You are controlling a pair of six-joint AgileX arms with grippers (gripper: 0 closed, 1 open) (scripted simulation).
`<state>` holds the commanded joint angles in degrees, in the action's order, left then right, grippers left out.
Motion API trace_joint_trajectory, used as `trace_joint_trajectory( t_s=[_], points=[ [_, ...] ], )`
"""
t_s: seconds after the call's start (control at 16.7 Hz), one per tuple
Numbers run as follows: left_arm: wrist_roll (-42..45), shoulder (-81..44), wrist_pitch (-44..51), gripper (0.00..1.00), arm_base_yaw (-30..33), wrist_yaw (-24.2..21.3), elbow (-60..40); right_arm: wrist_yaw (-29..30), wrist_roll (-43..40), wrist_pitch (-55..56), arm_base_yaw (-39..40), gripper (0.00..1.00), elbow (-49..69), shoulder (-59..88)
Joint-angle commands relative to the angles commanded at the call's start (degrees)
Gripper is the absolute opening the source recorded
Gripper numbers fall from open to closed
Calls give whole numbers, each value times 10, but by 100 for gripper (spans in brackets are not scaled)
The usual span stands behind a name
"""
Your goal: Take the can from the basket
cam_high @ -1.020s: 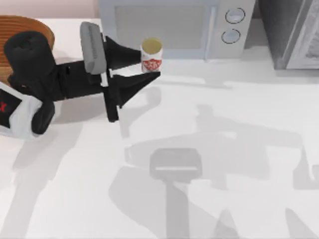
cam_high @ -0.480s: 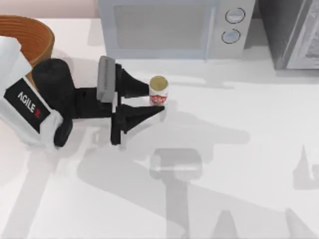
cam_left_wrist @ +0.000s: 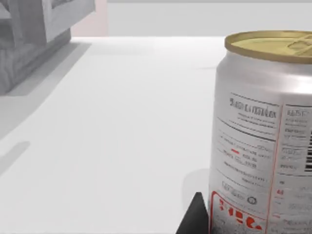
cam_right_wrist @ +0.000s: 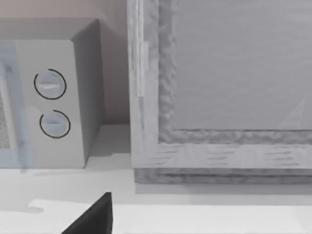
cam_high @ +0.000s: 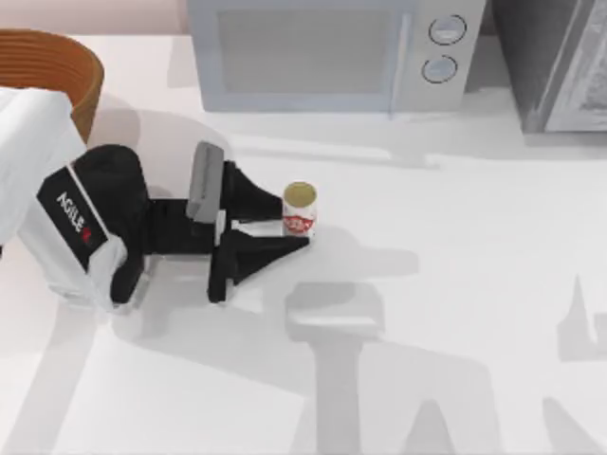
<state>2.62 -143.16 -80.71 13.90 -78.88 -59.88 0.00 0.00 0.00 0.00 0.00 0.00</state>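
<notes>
The can (cam_high: 300,210), white with a red label and a pale gold top, stands upright on the white table, right of the basket and well outside it. My left gripper (cam_high: 296,224) reaches in from the left and is shut on the can, one dark finger on each side. In the left wrist view the can (cam_left_wrist: 265,136) is very close, with a dark fingertip (cam_left_wrist: 194,218) at its base. The orange-brown wicker basket (cam_high: 57,55) sits at the back left corner, partly behind my left arm. A dark part of my right gripper (cam_right_wrist: 92,219) shows in the right wrist view.
A grey microwave (cam_high: 332,52) stands at the back, behind the can, with two round knobs (cam_right_wrist: 51,103) visible from the right wrist. A grey textured cabinet (cam_high: 560,62) fills the back right corner. Arm shadows lie across the table's middle and front.
My left gripper has carried the can away from the microwave's front, toward the table's front, and down to the tabletop. The arm has moved toward the table's front.
</notes>
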Motion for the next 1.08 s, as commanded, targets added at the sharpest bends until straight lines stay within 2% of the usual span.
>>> trace_joint_trajectory(
  t_s=[0.3,1.08],
  points=[
    [0,0,0,0,0,0,0,0,0,0,0,100,0,0],
    [0,0,0,98,0,0,0,0,0,0,0,100,0,0]
  ],
)
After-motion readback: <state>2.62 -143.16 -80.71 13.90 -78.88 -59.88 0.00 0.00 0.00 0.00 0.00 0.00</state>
